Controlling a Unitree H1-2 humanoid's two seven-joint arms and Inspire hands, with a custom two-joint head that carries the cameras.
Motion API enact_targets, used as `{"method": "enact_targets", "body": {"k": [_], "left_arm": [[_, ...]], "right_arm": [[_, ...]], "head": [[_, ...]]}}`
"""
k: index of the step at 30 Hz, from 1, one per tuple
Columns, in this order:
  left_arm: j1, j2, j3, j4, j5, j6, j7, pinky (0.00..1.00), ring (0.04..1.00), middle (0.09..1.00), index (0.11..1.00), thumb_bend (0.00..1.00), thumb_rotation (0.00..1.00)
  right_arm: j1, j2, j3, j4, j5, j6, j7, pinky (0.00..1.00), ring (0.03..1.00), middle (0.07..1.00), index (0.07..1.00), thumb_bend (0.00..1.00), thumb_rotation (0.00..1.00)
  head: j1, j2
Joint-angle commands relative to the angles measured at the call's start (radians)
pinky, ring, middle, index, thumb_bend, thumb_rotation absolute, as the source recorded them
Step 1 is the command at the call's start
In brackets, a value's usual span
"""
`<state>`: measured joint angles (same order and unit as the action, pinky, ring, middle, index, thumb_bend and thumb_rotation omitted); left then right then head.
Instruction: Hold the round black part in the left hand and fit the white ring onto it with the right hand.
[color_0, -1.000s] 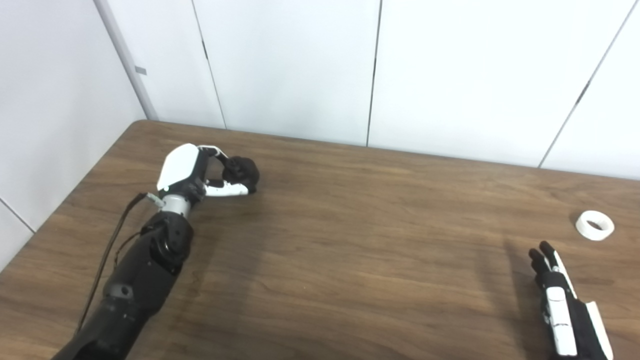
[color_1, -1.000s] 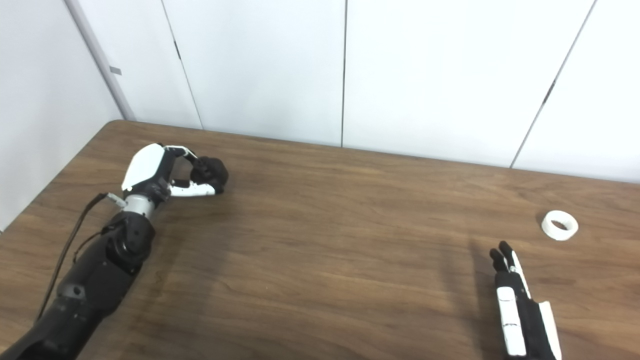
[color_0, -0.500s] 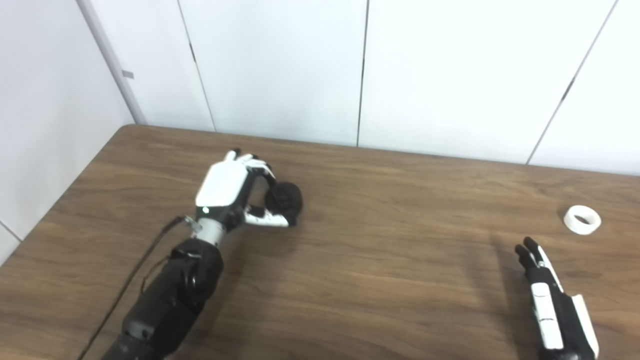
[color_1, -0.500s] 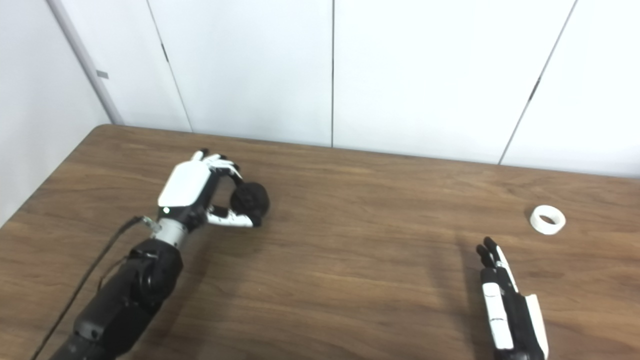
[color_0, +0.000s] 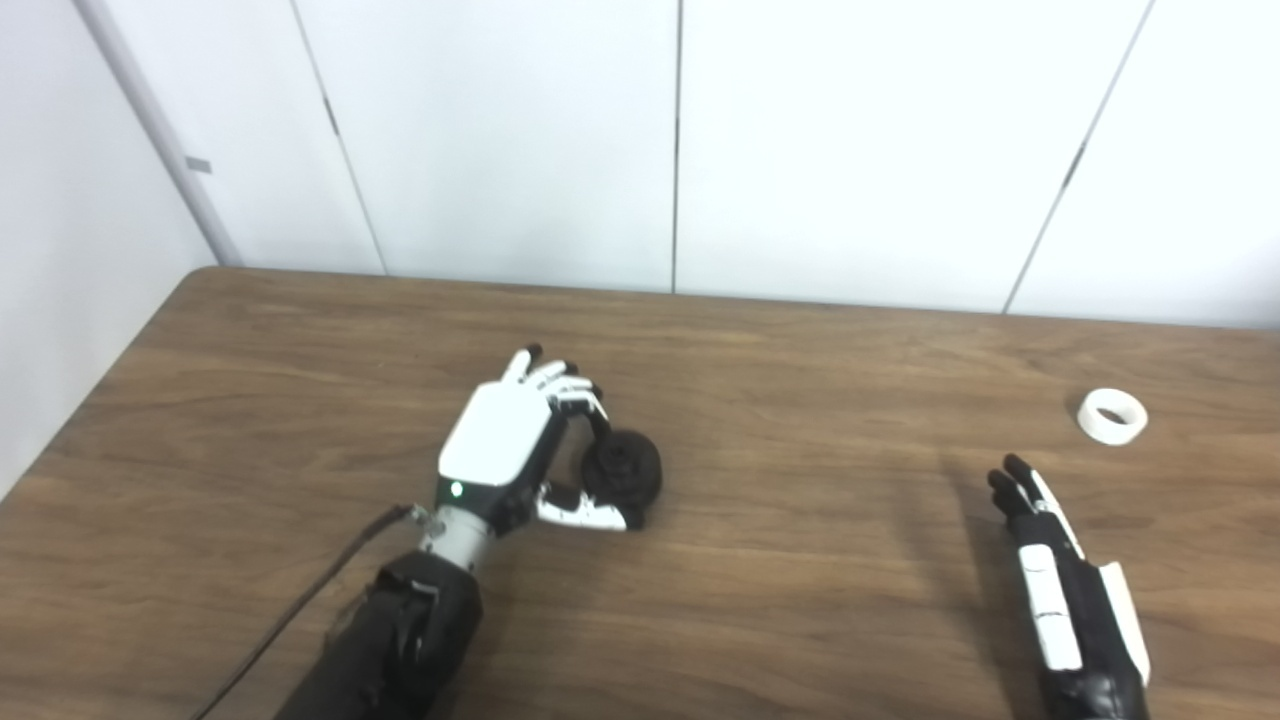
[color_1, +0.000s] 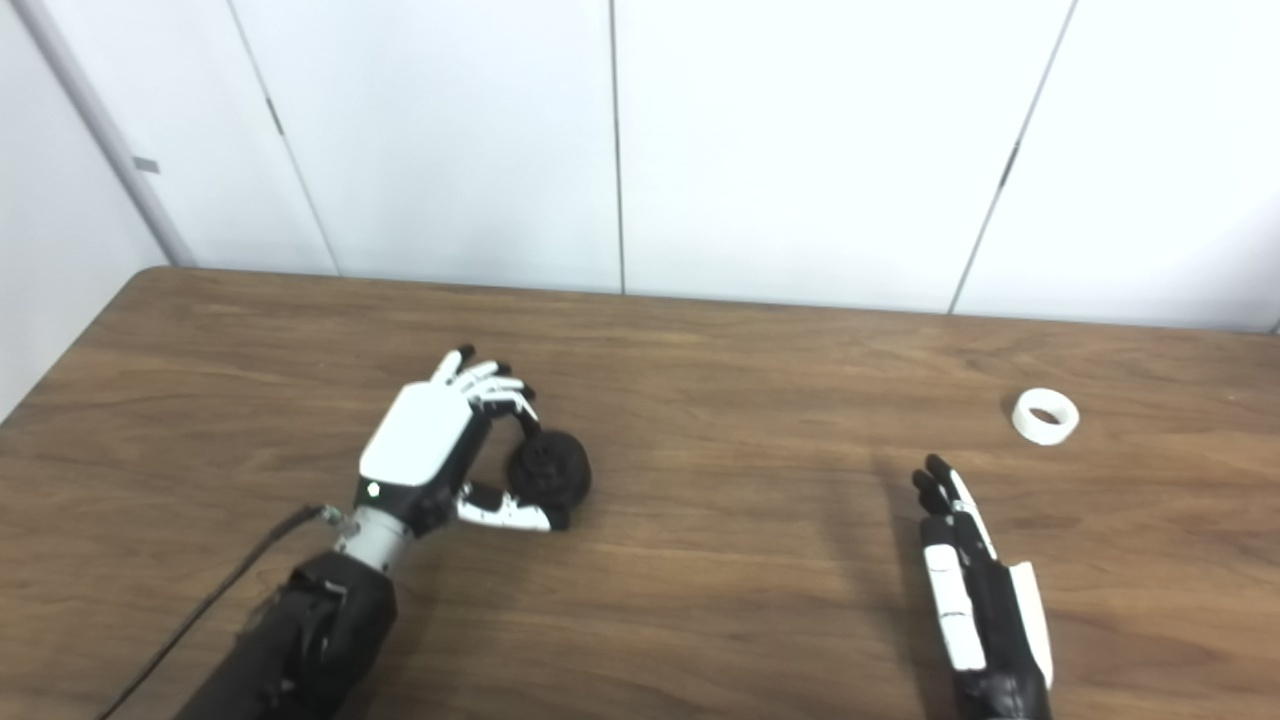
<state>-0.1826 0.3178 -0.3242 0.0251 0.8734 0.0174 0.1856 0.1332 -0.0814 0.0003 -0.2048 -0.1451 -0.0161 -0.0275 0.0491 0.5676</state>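
The round black part (color_0: 624, 473) is pinched between the thumb and fingers of my left hand (color_0: 510, 445), just above the wooden table (color_0: 800, 560), left of its middle. It also shows in the right eye view (color_1: 549, 472). The white ring (color_0: 1112, 416) lies flat on the table at the right, with nothing touching it. My right hand (color_0: 1055, 590) is open and empty, fingers stretched out straight, near the front right. Its fingertips are a short way in front of the ring and to its left.
White wall panels (color_0: 680, 140) stand right behind the table's far edge. The table's far left corner (color_0: 195, 275) is in view. A black cable (color_0: 300, 600) runs along my left forearm.
My left hand has carried the black part from the table's far left toward the middle and nearer to me. The camera has panned right. The right hand and ring stay in place.
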Motion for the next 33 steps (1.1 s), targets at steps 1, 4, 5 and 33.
{"method": "enact_targets", "body": {"k": [1,4,5,33], "left_arm": [[-0.010,-0.002,0.002,-0.060,0.017,-0.021,0.011,1.00,0.873,0.753,0.485,0.52,0.06],[0.013,-0.020,-0.007,-0.082,0.024,-0.022,-0.001,1.00,0.873,0.756,0.485,0.52,0.06],[0.021,-0.026,-0.012,-0.087,0.028,-0.021,-0.003,1.00,0.871,0.756,0.484,0.52,0.05],[0.121,-0.087,-0.049,-0.088,0.046,-0.025,-0.033,1.00,0.872,0.760,0.485,0.52,0.05]], "right_arm": [[-0.007,0.017,0.013,0.001,-0.006,-0.009,0.001,0.94,0.930,0.904,0.920,0.49,1.00],[-0.008,0.022,0.018,-0.005,-0.009,-0.003,-0.007,0.93,0.926,0.904,0.918,0.47,1.00],[-0.009,0.024,0.019,-0.006,-0.008,-0.001,-0.008,0.93,0.926,0.903,0.918,0.47,1.00],[-0.033,0.008,-0.031,-0.091,-0.069,0.111,-0.054,0.86,0.903,0.882,0.869,0.57,0.90]], "head": [[-0.005,0.003],[-0.028,0.011],[-0.036,0.014],[-0.133,0.079]]}}
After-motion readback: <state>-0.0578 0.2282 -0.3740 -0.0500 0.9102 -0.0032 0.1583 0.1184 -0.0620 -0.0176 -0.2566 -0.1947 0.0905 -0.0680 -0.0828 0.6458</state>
